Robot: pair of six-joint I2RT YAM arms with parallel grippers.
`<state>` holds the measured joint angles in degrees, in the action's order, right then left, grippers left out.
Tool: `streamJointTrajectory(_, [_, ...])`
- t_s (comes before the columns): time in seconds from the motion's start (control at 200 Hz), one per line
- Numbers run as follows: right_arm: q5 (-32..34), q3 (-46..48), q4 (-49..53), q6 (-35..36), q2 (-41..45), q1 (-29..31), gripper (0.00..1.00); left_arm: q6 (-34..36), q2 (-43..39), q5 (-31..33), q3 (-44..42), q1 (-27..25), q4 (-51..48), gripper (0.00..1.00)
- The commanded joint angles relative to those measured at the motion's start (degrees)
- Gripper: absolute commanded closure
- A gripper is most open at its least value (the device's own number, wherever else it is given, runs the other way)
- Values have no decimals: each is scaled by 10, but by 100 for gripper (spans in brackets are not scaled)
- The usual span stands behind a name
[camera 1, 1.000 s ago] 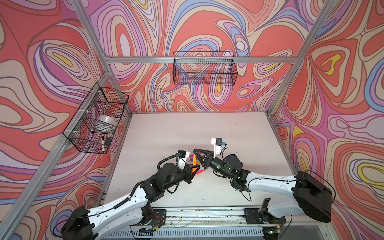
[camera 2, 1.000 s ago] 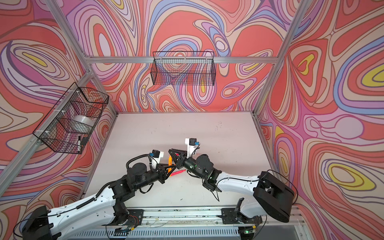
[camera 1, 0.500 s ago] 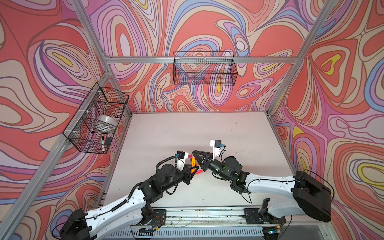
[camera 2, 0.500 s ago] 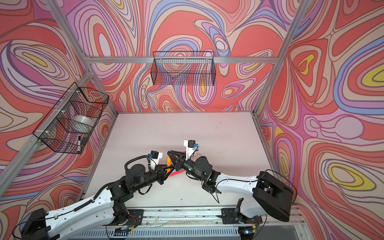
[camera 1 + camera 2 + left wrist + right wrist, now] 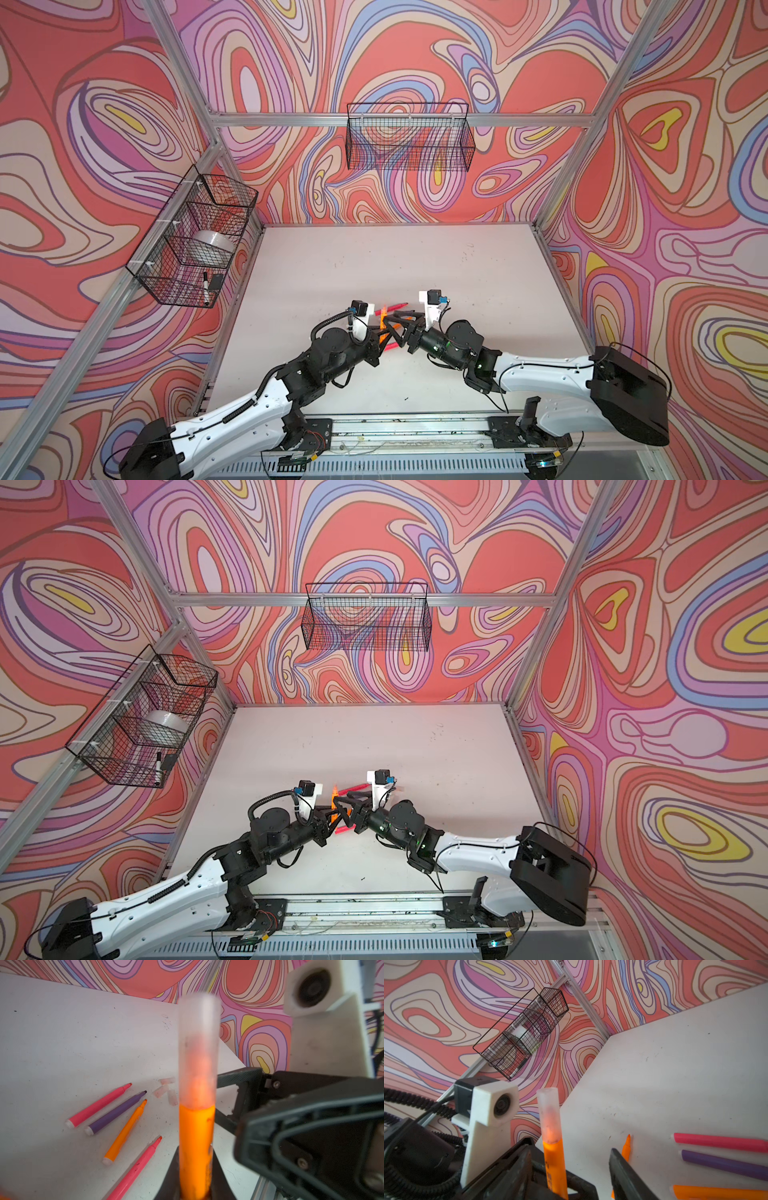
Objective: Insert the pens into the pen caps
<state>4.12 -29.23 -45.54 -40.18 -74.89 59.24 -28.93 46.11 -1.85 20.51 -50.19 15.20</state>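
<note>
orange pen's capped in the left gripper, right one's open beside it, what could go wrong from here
The right gripper stands open with a finger on either side of the orange pen; pulling away askew could knock the pen or its cap.
Whether the cap is fully seated is unclear, so it may slip off when the left gripper moves.
Setting the pen down could scatter the loose caps on the table.

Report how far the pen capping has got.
Done: one orange pen wears a cap. In hand: the left tool is shut on that pen; the right tool stands open beside it. Left: at least four uncapped pens and three loose caps lie on the table.
</note>
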Motion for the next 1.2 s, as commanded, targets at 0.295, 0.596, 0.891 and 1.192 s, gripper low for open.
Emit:
streamJointTrajectory(0.295, [63, 7, 116, 46, 101, 2, 33, 148, 5, -1, -79, 1, 90, 100])
streamJointTrajectory(0.596, [39, -50, 132, 49, 26, 2, 41, 162, 37, -19, -75, -1, 98, 100])
streamJointTrajectory(0.891, [38, -75, 137, 49, -8, 2, 54, 163, 42, -40, -72, -1, 100, 100])
streamJointTrajectory(1.192, [31, -86, 143, 44, -26, 2, 72, 160, 42, -42, -71, -3, 100, 100])
